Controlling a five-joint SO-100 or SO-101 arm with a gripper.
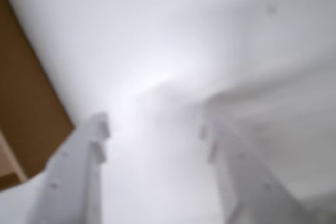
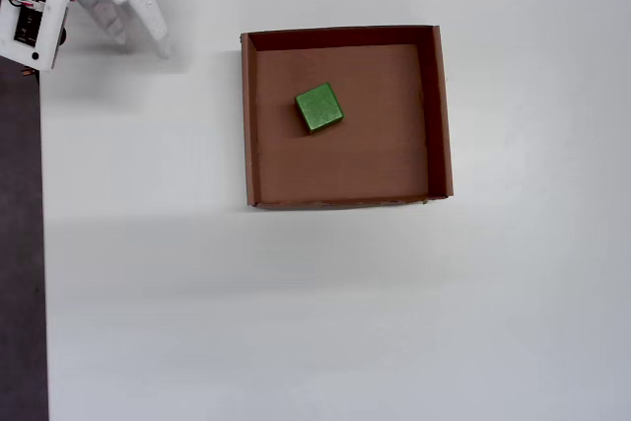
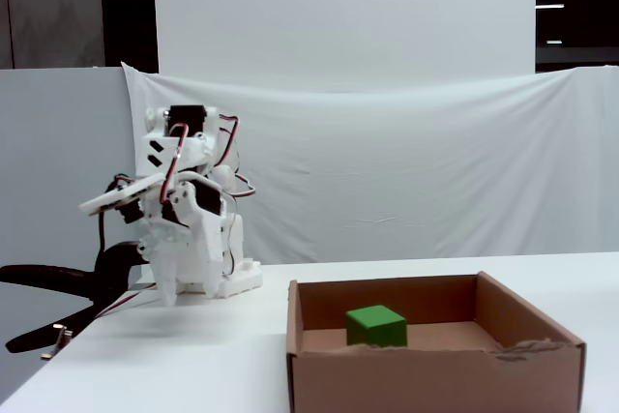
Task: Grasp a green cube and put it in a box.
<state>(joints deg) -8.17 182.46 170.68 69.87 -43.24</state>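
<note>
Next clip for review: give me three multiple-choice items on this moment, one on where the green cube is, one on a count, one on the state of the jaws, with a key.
1. Where is the green cube?
A. On the bare table beside the box
B. Inside the box, on its bottom
C. Held in the gripper

2. How many green cubes show in the overhead view?
A. One
B. Two
C. Three

3. How do the jaws of the gripper stand?
A. Shut on the cube
B. Shut on nothing
C. Apart, with nothing between them

Key:
1 B: the overhead and fixed views both show the cube lying within the box's walls.
2 A: only one green cube appears, and nothing else lies in the box.
3 C: the wrist view, though blurred, shows a wide gap between the two jaws with only white table behind.
</note>
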